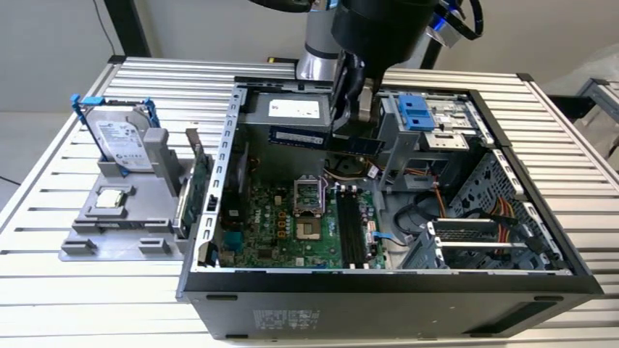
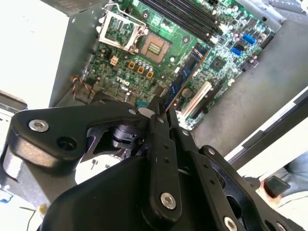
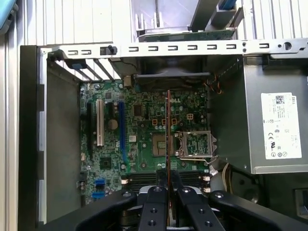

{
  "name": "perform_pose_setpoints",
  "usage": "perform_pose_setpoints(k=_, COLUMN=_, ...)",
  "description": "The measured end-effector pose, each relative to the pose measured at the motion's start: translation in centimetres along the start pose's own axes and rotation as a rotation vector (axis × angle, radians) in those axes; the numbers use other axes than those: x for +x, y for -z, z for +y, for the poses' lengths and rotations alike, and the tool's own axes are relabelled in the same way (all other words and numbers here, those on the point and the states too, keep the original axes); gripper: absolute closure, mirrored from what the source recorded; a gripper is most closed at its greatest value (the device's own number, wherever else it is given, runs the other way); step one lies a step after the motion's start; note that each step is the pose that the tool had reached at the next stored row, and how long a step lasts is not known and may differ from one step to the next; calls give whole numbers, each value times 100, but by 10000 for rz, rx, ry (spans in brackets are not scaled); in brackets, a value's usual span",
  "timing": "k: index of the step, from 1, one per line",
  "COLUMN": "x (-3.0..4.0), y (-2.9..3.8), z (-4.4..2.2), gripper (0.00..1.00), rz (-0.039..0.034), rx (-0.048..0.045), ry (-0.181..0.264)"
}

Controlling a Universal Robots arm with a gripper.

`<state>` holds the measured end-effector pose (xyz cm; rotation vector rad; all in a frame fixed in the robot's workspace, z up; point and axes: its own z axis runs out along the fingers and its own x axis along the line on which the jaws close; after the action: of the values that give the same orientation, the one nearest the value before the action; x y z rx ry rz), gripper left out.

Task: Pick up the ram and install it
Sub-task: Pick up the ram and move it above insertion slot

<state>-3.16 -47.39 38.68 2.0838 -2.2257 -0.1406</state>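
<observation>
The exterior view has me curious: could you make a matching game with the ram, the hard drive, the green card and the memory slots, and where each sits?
1 ram
2 hard drive
3 green card
4 memory slots

a black, on the motherboard
b upright in the grey holder, away from the case
c clamped in the gripper, above the motherboard
d on edge right beside the case's outer wall

Pairs: 1-c, 2-b, 3-d, 4-a.

1 arm [image 1: 385, 29], dark, hanging from above; wrist vertical, tool end down. Gripper [image 1: 354, 125]: 2 black fingers [image 2: 162, 144] side by side, drawn close, clamped on ram [image 2: 185, 77]. Ram projects beyond fingertips in second wrist view, sits edge-on between them in first wrist view.
</observation>
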Motion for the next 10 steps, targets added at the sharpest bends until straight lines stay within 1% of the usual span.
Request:
perform_pose_setpoints(k=4, x=0, y=-40, z=-6, gripper=100, rz=13, rx=143, ry=164)
perform_pose_setpoints(k=9, x=0, y=-87, z=-12, gripper=100, rz=25, rx=378, ry=374)
perform_pose_setpoints(k=10, x=0, y=-94, z=-13, gripper=100, rz=27, rx=400, ry=402)
